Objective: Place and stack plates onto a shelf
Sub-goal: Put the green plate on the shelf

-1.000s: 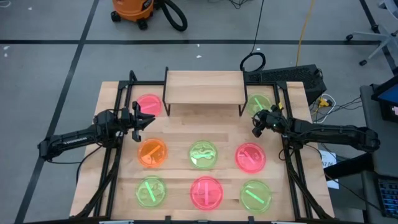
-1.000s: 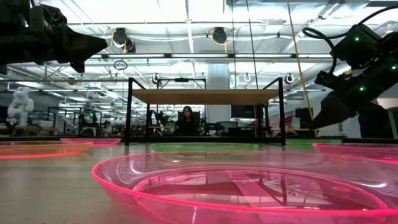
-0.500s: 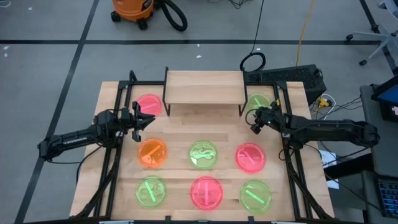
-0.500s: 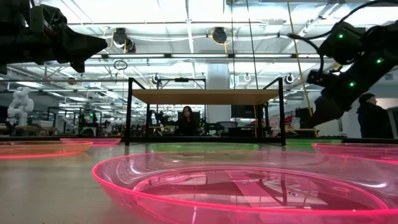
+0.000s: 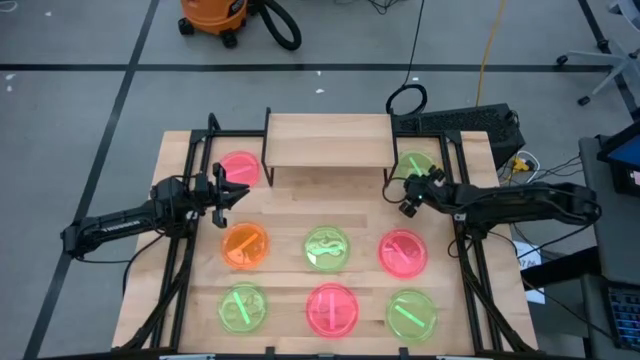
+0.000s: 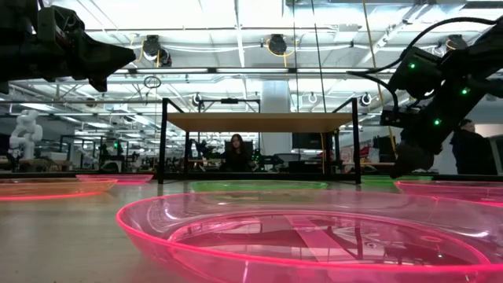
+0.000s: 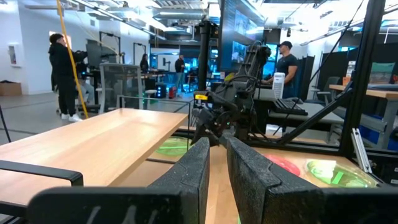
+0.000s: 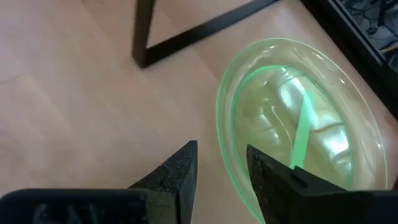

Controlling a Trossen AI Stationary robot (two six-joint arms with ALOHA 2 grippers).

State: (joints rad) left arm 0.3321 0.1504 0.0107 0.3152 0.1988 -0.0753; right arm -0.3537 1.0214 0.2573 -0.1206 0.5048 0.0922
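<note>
Dark jointed arms, green indicator lights

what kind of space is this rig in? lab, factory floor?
Most likely a robotics lab or open workshop. The low view shows exposed ceiling ducts and lights and a person seated at a workstation. The left wrist view shows people standing among benches, and the high view an orange shop vacuum on the floor.

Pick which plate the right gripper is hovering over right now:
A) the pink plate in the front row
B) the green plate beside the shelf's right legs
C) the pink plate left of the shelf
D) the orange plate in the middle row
B: the right gripper hangs at the rim of the green plate beside the shelf, its fingers open, holding nothing.
</note>
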